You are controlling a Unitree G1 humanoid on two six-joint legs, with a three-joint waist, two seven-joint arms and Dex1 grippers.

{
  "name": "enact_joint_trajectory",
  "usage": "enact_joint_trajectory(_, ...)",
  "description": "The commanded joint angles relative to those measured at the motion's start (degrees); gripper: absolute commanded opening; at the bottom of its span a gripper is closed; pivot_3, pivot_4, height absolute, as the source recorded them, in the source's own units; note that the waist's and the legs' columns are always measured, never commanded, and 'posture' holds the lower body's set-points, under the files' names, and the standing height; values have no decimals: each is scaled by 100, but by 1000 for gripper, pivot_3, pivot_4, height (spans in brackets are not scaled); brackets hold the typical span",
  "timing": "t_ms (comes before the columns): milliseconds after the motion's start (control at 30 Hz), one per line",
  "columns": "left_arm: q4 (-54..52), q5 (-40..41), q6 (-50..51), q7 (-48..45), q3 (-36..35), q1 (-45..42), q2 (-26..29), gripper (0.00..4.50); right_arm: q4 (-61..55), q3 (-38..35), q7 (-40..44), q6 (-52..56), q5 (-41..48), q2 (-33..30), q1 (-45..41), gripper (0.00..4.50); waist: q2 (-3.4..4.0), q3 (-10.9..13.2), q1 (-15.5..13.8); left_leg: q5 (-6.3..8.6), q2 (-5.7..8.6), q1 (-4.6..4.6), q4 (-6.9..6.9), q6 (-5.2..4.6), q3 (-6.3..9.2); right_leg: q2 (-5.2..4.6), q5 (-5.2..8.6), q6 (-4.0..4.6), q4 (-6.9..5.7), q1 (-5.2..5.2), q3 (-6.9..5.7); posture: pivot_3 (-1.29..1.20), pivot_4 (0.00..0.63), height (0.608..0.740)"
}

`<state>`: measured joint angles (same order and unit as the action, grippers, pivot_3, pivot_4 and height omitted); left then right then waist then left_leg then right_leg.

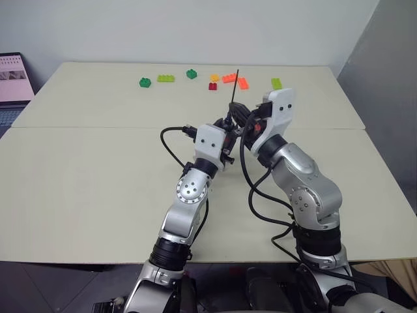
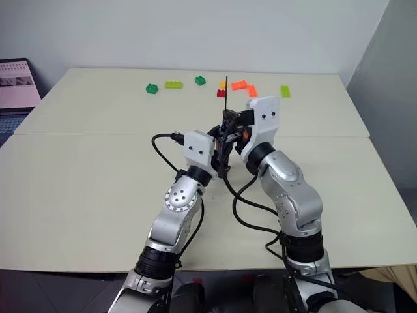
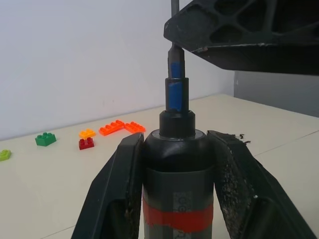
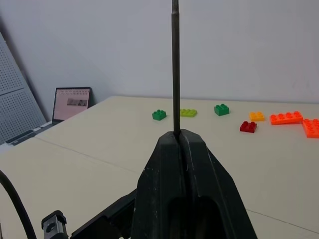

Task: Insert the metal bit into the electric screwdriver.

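Both arms meet above the middle of the cream table (image 1: 78,189). The left gripper (image 3: 174,164) has its 2 black fingers (image 3: 117,189) clamped on the body of the electric screwdriver (image 3: 177,149), a black barrel with a red band, its front end with blue marks pointing up and toward the far side. The right gripper (image 4: 178,142) is closed tight on the metal bit (image 4: 175,64), a thin dark rod that sticks out past the fingertips. In the left wrist view the right gripper sits directly over the screwdriver's front, and the bit's lower end meets the screwdriver's tip; how deep it sits cannot be told. In the head views the rod (image 1: 234,85) rises above the 2 joined grippers. Along the far edge lie toy bricks: green bricks (image 1: 144,81), lime bricks (image 1: 165,79), a red brick (image 1: 213,86) and orange bricks (image 1: 234,79). A laptop (image 1: 14,78) stands off the table's far left corner.
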<state>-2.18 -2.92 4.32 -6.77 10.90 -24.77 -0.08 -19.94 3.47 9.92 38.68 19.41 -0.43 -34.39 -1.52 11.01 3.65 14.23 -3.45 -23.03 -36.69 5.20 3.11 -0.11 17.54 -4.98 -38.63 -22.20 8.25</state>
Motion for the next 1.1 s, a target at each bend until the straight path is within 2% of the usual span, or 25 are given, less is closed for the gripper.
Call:
enact_joint_trajectory(33, -79, -132, -24, 65, -37, 33, 44, 1632, -180, 20, 108, 170, 199, -8, -48, 0, 0, 0, 0, 0, 0, 0, 0, 0, 0, 0, 0, 0, 0, 0, 0, 0, 150, 740)
enact_joint_trajectory(133, -69, -129, -33, 63, -39, 32, 44, 1632, -226, -57, 118, 180, 290, 5, -72, 0, 0, 0, 1, 0, 0, 0, 0, 0, 0, 0, 0, 0, 0, 0, 0, 0, 150, 740)
enact_joint_trajectory(167, -62, -127, -36, 63, -42, 27, 43, 1632, -232, -86, 119, 181, 320, 4, -80, 404, 0, 0, 2, 0, 0, 0, 0, 0, 0, 0, 0, 0, 0, 0, 0, 0, 150, 740)
enact_joint_trajectory(233, -53, -125, -40, 65, -46, 19, 41, 1632, -246, -124, 157, 189, 379, -35, -100, 753, 0, 0, 5, 0, 0, 0, 0, 0, 0, 0, 0, 0, 0, 0, 0, 0, 150, 740)
enact_joint_trajectory(400, -45, -122, -47, 70, -51, 14, 35, 1632, -284, -223, 211, 245, 507, -132, -153, 2085, 0, 0, 7, 0, 0, -2, 1, 0, 0, 0, 0, 0, 6, -1, 1, 0, 150, 740)
enact_joint_trajectory(733, 26, -104, -94, 81, -77, -32, 21, 1632, -510, -478, 493, 344, 860, -661, -114, 4363, 0, 0, 8, 0, 0, -6, 6, 0, 0, 0, 0, 0, 12, -3, 1, 0, 150, 740)
enact_joint_trajectory(933, 73, -86, -129, 59, -89, -66, 30, 1632, -591, -729, 607, 385, 1081, -1006, -93, 4500, -1, 1, 7, 0, 0, -7, 6, 0, 0, 0, 0, 0, 15, -3, 1, 0, 150, 740)
enact_joint_trajectory(1100, 143, -44, -187, -22, -120, -179, 76, 1632, -626, -1076, 919, 523, 1335, -1613, -45, 4500, -1, 1, 3, 0, 0, -10, 6, -1, 0, 0, 0, 0, 20, -2, 1, 0, 150, 740)
